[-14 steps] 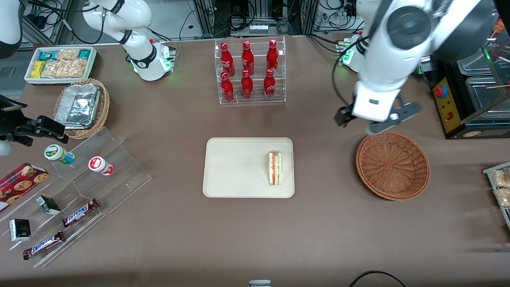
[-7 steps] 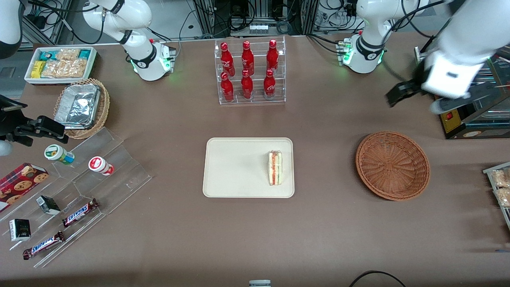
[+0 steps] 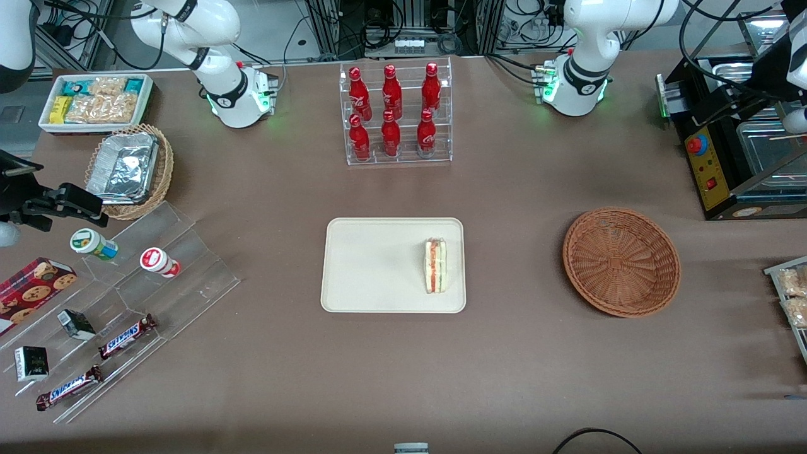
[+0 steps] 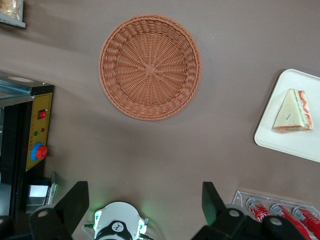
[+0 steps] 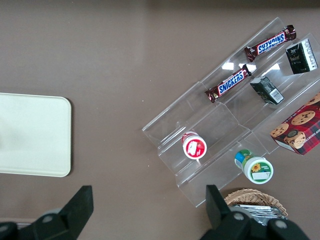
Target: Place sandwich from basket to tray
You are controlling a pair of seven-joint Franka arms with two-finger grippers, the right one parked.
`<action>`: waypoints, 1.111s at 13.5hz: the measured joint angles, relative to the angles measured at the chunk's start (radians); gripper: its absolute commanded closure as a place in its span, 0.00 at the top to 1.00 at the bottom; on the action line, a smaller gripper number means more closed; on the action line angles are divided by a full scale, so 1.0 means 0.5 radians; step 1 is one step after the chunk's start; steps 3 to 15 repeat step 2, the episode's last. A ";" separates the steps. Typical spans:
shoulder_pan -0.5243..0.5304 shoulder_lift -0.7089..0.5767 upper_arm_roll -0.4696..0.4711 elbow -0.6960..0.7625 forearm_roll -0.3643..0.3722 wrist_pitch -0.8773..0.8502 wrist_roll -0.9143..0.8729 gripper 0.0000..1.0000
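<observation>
The table point(image 3: 517, 378) carries one sandwich point(image 3: 435, 265), one tray point(image 3: 378, 265) and one reddish-brown basket point(image 3: 621, 261). Six red bottles point(image 3: 391, 91) stand in one clear rack point(image 3: 396, 157). There are two Snickers bars point(image 3: 128, 336), two lidded cups point(image 3: 93, 244), two small dark boxes point(image 3: 76, 323) and one cookie box point(image 3: 31, 293). One lighter wicker basket point(image 3: 165, 170) holds one foil container point(image 3: 123, 167), and there is one white snack bin point(image 3: 148, 94). One claw point(image 4: 142, 200) hangs high over the black-and-yellow machine, its two fingers point(image 4: 75, 200) wide apart.

Gripper point(image 4: 145, 210) high, fingers point(image 4: 75, 200) apart
</observation>
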 measured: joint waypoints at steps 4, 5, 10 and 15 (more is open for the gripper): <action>-0.068 0.025 -0.001 -0.009 0.001 0.006 0.000 1.00; -0.068 0.025 -0.001 -0.009 0.001 0.006 0.000 1.00; -0.068 0.025 -0.001 -0.009 0.001 0.006 0.000 1.00; -0.068 0.025 -0.001 -0.009 0.001 0.006 0.000 1.00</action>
